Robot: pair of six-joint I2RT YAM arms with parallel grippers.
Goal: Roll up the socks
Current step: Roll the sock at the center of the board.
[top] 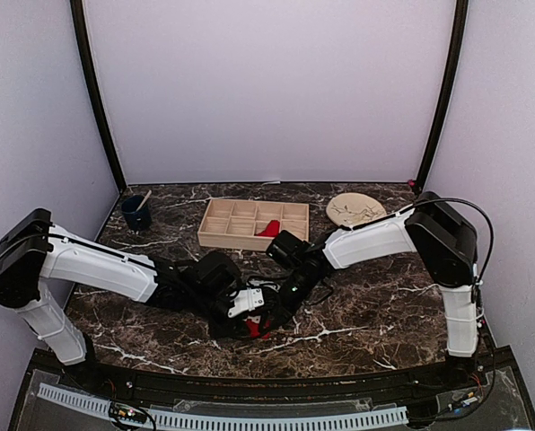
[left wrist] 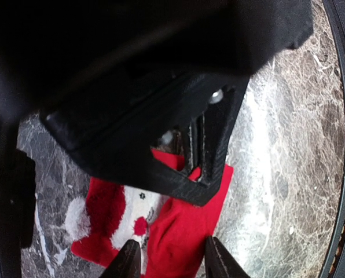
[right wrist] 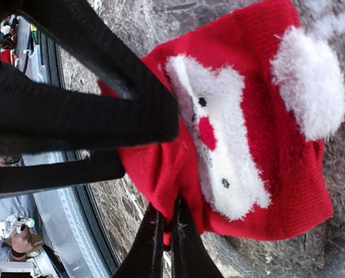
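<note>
— What does your right gripper (right wrist: 168, 215) have?
— It is pinched tight on a fold at the edge of the Santa sock (right wrist: 259, 116), which lies on the marble table (top: 384, 305) near my bases. I judge that this gives the roll a start.
— And the left gripper (left wrist: 172, 258)?
— Its fingers straddle the same sock, part spread. I cannot tell whether they press the cloth, and my right hand crowds that view.
— Anything else?
— The second sock (top: 267, 230) sits in the wooden tray (top: 215, 235) behind. A blue cup (top: 137, 215) and a plate (top: 355, 210) stand well apart.
</note>
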